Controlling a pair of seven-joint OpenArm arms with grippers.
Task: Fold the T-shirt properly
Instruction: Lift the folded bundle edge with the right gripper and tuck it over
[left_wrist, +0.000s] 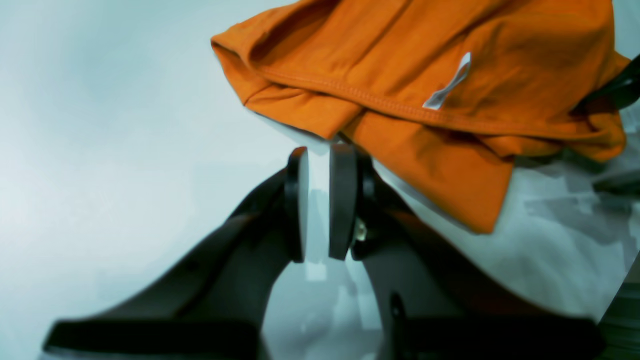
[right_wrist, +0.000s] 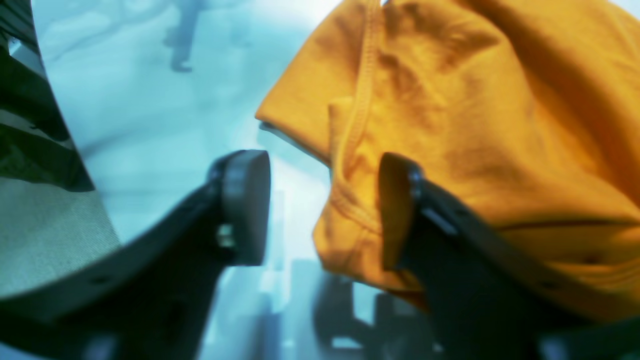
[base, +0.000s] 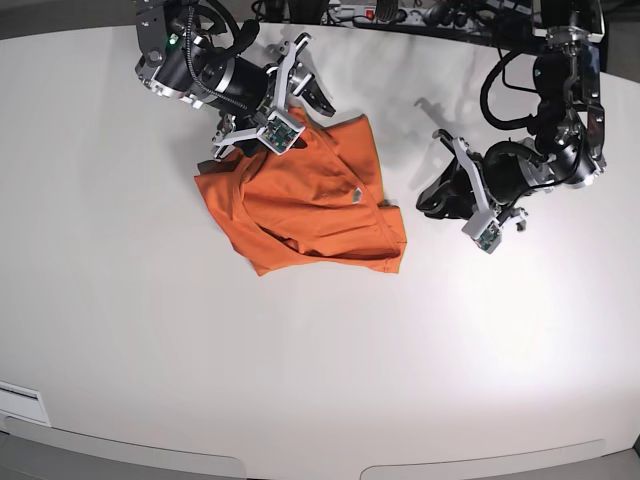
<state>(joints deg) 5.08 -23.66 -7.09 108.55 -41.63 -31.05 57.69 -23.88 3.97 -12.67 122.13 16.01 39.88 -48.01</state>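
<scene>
The orange T-shirt (base: 310, 210) lies crumpled on the white table (base: 300, 360), left of centre. Its small white tag (base: 355, 194) faces up. My right gripper (base: 290, 125) hovers at the shirt's far edge. In the right wrist view it (right_wrist: 320, 165) stands open, a hemmed fold of the T-shirt (right_wrist: 475, 110) shows between the fingers, and both fingers are clear of the cloth. My left gripper (base: 425, 200) hovers just right of the shirt. The left wrist view shows its pads (left_wrist: 321, 150) a narrow gap apart with nothing between them, just short of the T-shirt (left_wrist: 400, 60) and tag (left_wrist: 447, 82).
Cables and a power strip (base: 400, 15) run along the table's far edge behind both arms. A small white label (base: 20, 402) lies at the near left edge. The table's front rim curves along the bottom of the base view.
</scene>
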